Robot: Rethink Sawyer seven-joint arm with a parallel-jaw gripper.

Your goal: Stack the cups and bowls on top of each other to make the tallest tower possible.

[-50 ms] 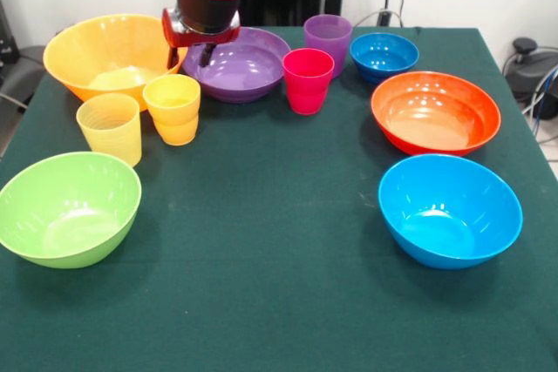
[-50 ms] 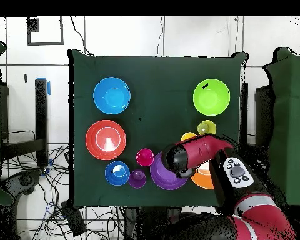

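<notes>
Green cloth table (image 1: pixel 261 302), ten loose items, none stacked. Gripper (image 1: pixel 191 56): hangs empty at the table's 11 o'clock in the front view, fingers a short way apart, over the gap between orange-yellow bowl (image 1: pixel 105 54) at its 9 o'clock and purple bowl (image 1: pixel 240 64) at its 3 o'clock. Orange-yellow cup (image 1: pixel 173 108) and pale yellow cup (image 1: pixel 110 127): at its 6 to 7 o'clock. Red-pink cup (image 1: pixel 307 81), purple cup (image 1: pixel 328 41), dark blue bowl (image 1: pixel 384 57): toward 3 o'clock. Red-orange bowl (image 1: pixel 435 112), light blue bowl (image 1: pixel 449 209) close by it, lime green bowl (image 1: pixel 68 207) well apart from both: nearer the front edge.

Front view faces across the table (image 1: pixel 279 302); overhead looks straight down.
</notes>
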